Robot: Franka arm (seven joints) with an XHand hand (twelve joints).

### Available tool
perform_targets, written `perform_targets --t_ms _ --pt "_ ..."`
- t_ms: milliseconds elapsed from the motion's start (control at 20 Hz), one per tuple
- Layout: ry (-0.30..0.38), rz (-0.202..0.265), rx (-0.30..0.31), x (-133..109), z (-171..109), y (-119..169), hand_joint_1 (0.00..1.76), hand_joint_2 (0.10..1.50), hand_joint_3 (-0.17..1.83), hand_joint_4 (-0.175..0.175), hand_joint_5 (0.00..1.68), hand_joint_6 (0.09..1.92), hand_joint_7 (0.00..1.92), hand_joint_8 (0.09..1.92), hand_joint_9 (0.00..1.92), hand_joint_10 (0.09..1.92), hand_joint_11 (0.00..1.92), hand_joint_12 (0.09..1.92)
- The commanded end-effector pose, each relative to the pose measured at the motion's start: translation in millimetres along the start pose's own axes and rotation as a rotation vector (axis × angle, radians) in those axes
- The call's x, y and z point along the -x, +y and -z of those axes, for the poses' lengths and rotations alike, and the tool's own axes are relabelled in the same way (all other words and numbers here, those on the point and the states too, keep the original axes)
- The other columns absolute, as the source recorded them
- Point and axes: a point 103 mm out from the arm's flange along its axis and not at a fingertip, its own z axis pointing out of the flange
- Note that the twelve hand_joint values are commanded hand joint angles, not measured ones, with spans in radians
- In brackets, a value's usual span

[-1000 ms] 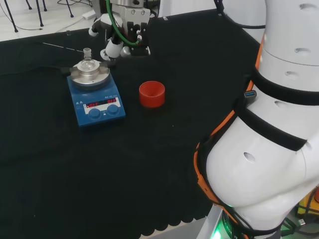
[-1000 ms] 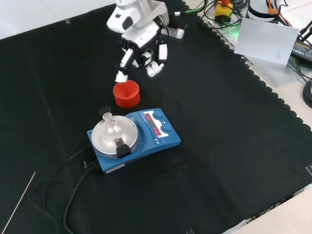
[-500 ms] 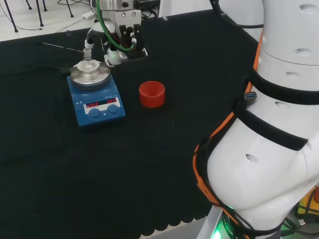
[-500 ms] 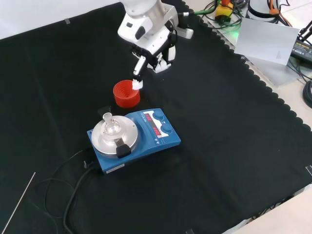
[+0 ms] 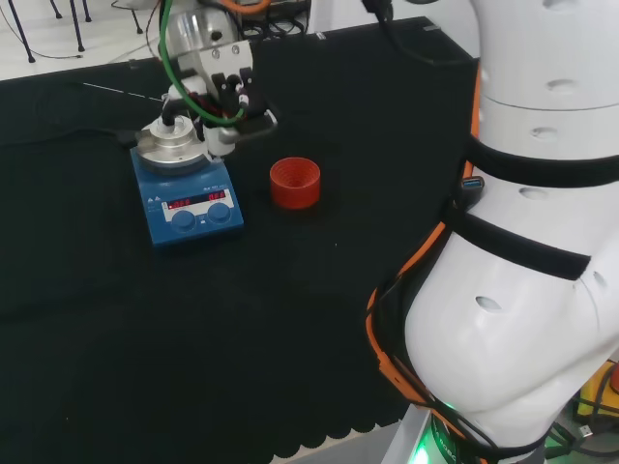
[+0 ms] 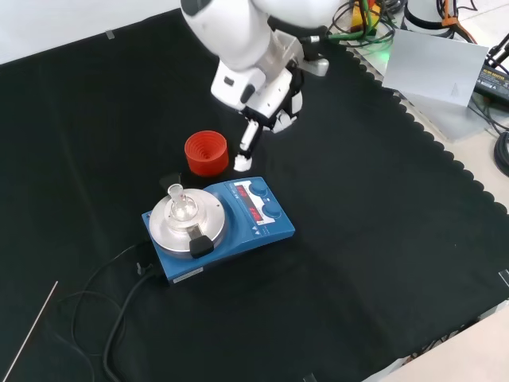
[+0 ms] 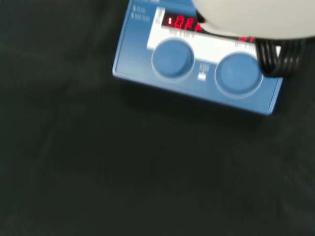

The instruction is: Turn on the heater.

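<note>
Head view: the blue heater (image 5: 187, 198) is being shown standing on the black cloth (image 5: 145, 329) at the left of the picture, with its round metal plate (image 5: 172, 148) toward the far side and its two blue knobs (image 5: 201, 217) and red lit display (image 5: 196, 200) facing the near side. The hand (image 5: 215, 92) is being held above the plate's right edge, with its white-tipped fingers pointed downward; nothing is being gripped by it. A red ribbed ring (image 5: 294, 183) is being seen lying on the cloth just to the right of the heater, apart from it. Front view: the heater (image 6: 219, 227) is being shown near the middle of the cloth (image 6: 382, 239), with a small clear glass flask (image 6: 182, 207) standing on its plate (image 6: 187, 222) and a black cable (image 6: 119, 314) trailing away at the lower left. The hand (image 6: 266, 99) is being seen entering from above, with one finger (image 6: 246, 147) stretched straight down, its white tip hanging just above the heater's upper corner, beside the red ribbed ring (image 6: 207, 153); whether the tip is touching anything cannot be told, and the remaining fingers are being held more tucked in. Wrist view: the heater's front panel (image 7: 197, 64) is being shown close up, with both knobs (image 7: 173, 58) and part of the red display (image 7: 184, 22) visible, below a blurred white part of the hand (image 7: 256, 19).
</note>
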Motion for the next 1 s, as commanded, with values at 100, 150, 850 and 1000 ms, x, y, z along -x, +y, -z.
perform_targets --t_ms 100,150,850,1000 --pt "-0.065 0.003 -0.082 -12 -18 3 1.66 0.43 1.42 -0.052 0.27 0.16 1.81 1.92 1.92 1.62 1.83 1.55" --pt "-0.074 0.002 -0.086 -12 -20 3 1.66 0.43 1.42 -0.052 0.27 0.16 1.81 1.92 1.92 1.62 1.83 1.55" --pt "-0.147 -0.022 -0.158 -18 -24 -6 1.66 0.43 1.43 -0.045 0.29 0.15 1.81 1.92 1.92 1.62 1.83 1.55" --pt "-0.15 -0.027 -0.168 -16 -27 -5 1.66 0.43 1.43 -0.045 0.29 0.15 1.81 1.92 1.92 1.62 1.82 1.55"
